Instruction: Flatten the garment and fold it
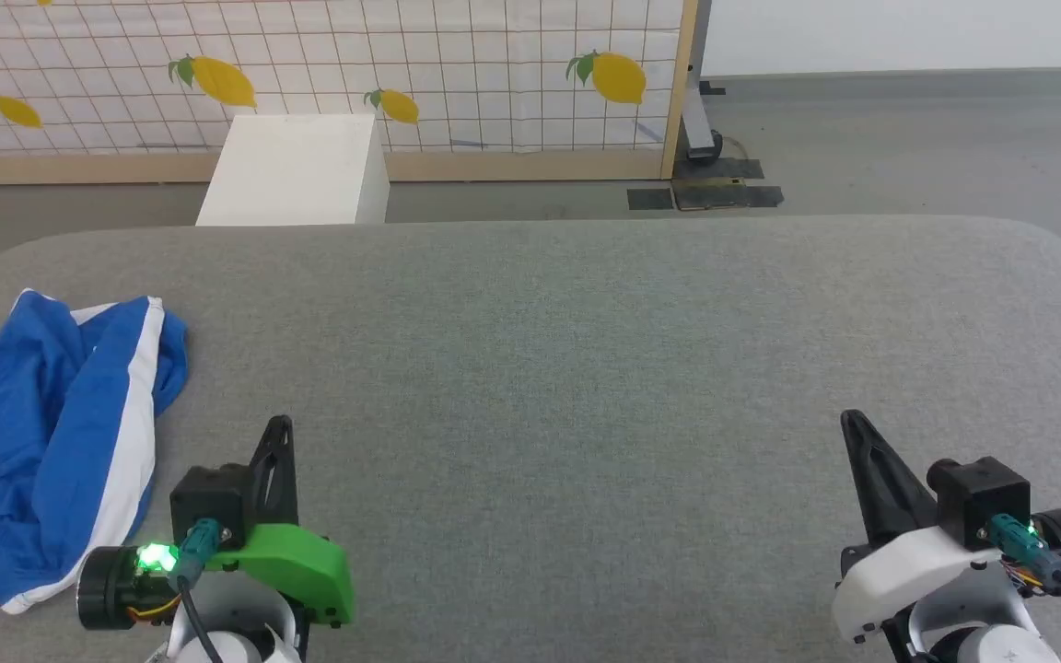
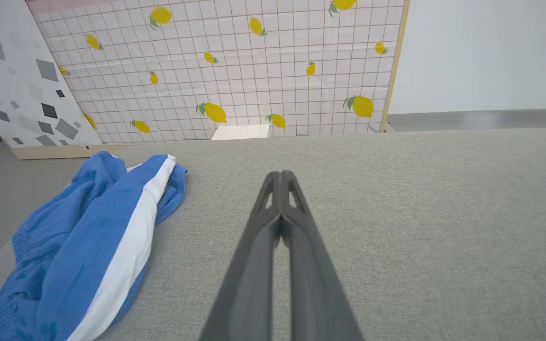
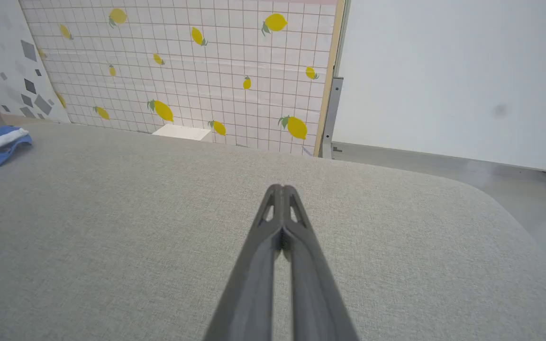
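Royal-blue soft garment [image 1: 52,433], trimmed with a broad white stripe, is recorded crumpled in a loose heap at the left edge of the grey woven-fabric worktop [image 1: 586,368], whose corners are rounded. Left end effector [image 1: 280,425] is held near the heap without touching it, its long dark tapered fingers pressed together on nothing. Right end effector [image 1: 853,419], likewise closed and empty, is held well apart over bare cloth; a white box [image 1: 296,170] is noted beyond.
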